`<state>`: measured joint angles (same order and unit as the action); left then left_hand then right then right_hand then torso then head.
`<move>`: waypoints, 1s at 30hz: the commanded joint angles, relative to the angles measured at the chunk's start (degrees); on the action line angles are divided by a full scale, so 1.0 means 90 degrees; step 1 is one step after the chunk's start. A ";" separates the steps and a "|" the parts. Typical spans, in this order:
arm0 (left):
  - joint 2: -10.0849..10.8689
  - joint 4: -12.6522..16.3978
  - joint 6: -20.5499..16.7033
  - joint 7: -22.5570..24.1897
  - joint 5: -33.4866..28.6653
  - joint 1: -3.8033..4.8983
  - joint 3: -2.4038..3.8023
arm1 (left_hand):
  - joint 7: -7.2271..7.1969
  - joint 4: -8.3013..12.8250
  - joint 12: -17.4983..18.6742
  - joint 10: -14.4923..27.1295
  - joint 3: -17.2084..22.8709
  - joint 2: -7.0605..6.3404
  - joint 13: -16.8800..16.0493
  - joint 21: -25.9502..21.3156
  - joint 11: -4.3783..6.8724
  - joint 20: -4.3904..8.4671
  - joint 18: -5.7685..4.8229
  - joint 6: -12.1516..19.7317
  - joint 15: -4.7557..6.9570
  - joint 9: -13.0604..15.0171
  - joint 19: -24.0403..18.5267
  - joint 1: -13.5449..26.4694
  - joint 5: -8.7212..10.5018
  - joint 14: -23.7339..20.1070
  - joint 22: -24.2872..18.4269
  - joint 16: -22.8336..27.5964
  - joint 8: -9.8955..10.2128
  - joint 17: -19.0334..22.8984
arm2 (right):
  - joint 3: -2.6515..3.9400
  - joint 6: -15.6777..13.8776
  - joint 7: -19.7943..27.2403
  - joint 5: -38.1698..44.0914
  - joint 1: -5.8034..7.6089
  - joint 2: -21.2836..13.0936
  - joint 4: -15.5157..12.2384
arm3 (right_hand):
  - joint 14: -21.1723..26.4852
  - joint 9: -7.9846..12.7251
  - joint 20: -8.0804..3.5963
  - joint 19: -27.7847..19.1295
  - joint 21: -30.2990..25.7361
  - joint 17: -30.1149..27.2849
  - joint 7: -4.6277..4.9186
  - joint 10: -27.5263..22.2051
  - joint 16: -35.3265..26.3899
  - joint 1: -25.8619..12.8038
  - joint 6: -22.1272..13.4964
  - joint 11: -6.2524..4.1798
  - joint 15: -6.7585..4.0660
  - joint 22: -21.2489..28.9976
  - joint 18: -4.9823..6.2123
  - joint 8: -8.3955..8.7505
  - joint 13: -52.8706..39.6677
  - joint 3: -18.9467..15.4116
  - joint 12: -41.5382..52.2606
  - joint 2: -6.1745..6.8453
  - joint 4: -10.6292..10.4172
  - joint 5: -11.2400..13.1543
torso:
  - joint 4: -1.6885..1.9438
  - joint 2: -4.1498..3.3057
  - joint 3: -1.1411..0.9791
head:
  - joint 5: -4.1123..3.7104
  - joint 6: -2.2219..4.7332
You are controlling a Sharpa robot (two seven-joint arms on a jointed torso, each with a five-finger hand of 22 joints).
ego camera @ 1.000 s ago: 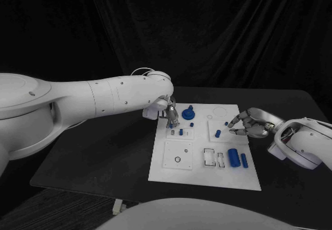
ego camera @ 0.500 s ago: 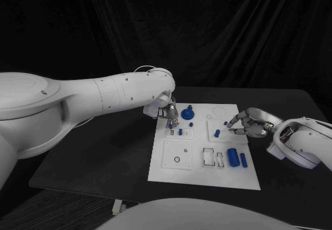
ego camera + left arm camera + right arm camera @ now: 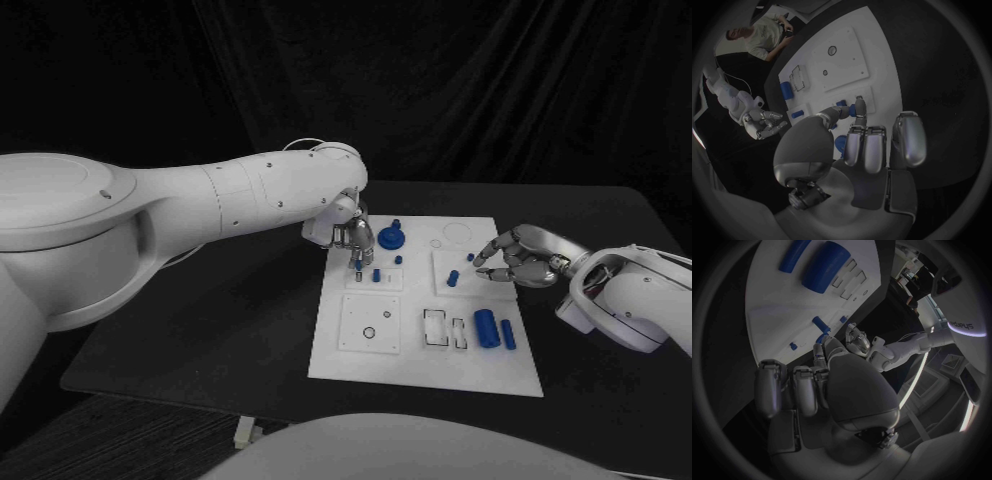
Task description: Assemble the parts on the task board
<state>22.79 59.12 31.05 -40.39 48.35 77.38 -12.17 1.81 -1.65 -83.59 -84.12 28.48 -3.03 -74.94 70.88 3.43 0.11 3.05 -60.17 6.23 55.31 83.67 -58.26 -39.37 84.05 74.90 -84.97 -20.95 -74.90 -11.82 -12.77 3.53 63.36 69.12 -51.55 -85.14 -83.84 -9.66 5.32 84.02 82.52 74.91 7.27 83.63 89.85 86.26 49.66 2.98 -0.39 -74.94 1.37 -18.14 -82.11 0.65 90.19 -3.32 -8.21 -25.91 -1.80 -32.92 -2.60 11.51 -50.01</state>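
Plastic small blue peg [image 3: 859, 107] pinched in your left hand [image 3: 351, 236] fingers looks light, rigid and slick, so grip mid-shaft; right hand [image 3: 522, 262] fingers curled, holding nothing I can make out.

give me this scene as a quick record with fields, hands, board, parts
left robot hand: over the board's far left part, thumb and a finger pinching a small blue peg
right robot hand: at the board's right edge, fingers curled, nothing seen held
board: white plate mid-table
big parts: two blue cylinders lying near the right edge
far part: blue knob standing near the left robot hand
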 commanded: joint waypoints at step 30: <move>0.0081 0.0015 0.0011 -0.0266 -0.0249 -0.0144 0.0003 | -0.0117 0.1138 -0.0008 -0.0413 0.1309 0.0091 -0.1166 -0.0057 0.0012 0.0001 0.0109 -0.0099 0.0033 0.0042 -0.0060 0.0094 0.0389 0.0557 0.0784 -0.0017 0.0042 -0.1347 | 0.0004 0.0062 -0.0101 0.0005 -0.0015 0.0015 0.0012 | -0.0684 0.0008 0.0045 0.0057 -0.0038 0.1677 0.0023 0.0708 0.0016 0.0028 0.0040 0.0015 -0.0015 -0.1339 0.0098 0.0040 -0.0877 0.0010 -0.0021 0.0045 0.0067 -0.0032 | 0.0005 0.0008 0.0000 | 0.0052 0.0001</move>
<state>23.55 59.05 30.59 -40.39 46.53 76.19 -12.19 1.83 -1.32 -83.59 -84.13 30.08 -2.54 -74.94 70.67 3.42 0.11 3.05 -60.20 6.23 55.63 83.67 -57.57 -36.21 84.05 74.90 -84.97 -20.62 -74.90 -11.82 -12.61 3.46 63.36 69.12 -51.39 -84.94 -83.83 -9.67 5.32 84.02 82.52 74.91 7.27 83.52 89.85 86.24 49.66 3.09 -0.38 -74.92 1.37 -18.14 -82.06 0.64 90.39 -3.30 -7.90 -25.91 -1.75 -32.84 -2.61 11.97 -50.01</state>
